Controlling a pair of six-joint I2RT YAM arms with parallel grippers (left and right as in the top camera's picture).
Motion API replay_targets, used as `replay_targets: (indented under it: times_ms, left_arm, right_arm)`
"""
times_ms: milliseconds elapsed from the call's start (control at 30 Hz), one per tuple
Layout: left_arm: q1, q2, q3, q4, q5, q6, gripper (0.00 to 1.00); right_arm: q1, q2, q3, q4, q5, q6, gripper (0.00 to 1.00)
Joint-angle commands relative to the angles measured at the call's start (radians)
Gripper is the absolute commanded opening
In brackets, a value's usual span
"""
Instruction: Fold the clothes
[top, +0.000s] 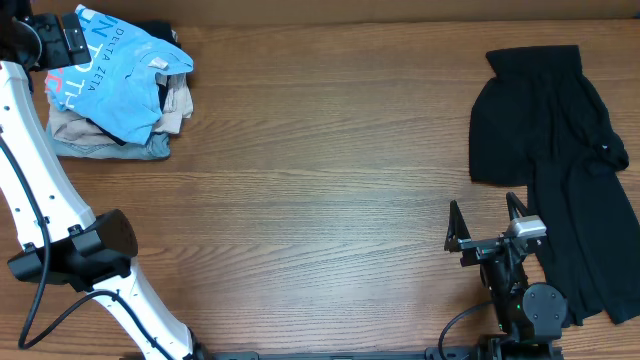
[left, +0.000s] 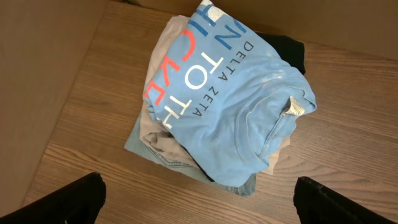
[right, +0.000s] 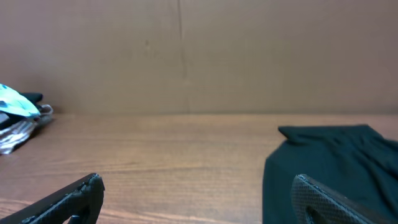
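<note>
Straight under my left pincer (left: 198, 182), seen from its wrist, sits the light blue T-shirt (left: 249, 106), crumpled, print side up, coral and white letters toward the left finger's side, collar tag toward the right finger's side. Both fingers (left: 68, 199) stand wide apart at the bottom corners of the view, nothing between them, not touching cloth. The shirt tops a pile: a beige piece (left: 155, 140) under it, pale denim (left: 138, 146) at the bottom, a black piece (left: 289, 53) peeking out on the far side. Overhead, the left pincer (top: 50, 40) is just beside the pile's left edge at the far left corner of the bench (top: 320, 150), and the T-shirt (top: 115, 75) spreads to its right. My right pincer (top: 485, 218) is well above the bench near the front edge, well apart from that pile, also spread wide and holding nothing. The loose black garment (top: 560, 150) lies flat ahead and to the right of it, one long part running down along the pincer's right side. I can't tell if the right finger touches that edge. From the right wrist, the right pincer (right: 199, 180) shows bare wood between the fingers, the black garment (right: 336, 155) ahead-right behind the right finger, the T-shirt (right: 15, 102) far off left, and a brown wall (right: 186, 56) behind.
</note>
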Motion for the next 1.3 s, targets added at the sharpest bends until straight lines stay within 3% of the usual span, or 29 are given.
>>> replay_targets:
  times_ms: [0, 1267]
  left_arm:
    - [0.003, 0.002, 0.001, 0.001, 0.012, -0.006, 1.00]
    - [0.003, 0.002, 0.001, 0.001, 0.012, -0.006, 1.00]
  right_arm:
    - [-0.002, -0.039, -0.017, -0.043, 0.035, -0.004, 1.00]
    - [-0.001, -0.061, -0.017, -0.071, 0.050, -0.003, 1.00]
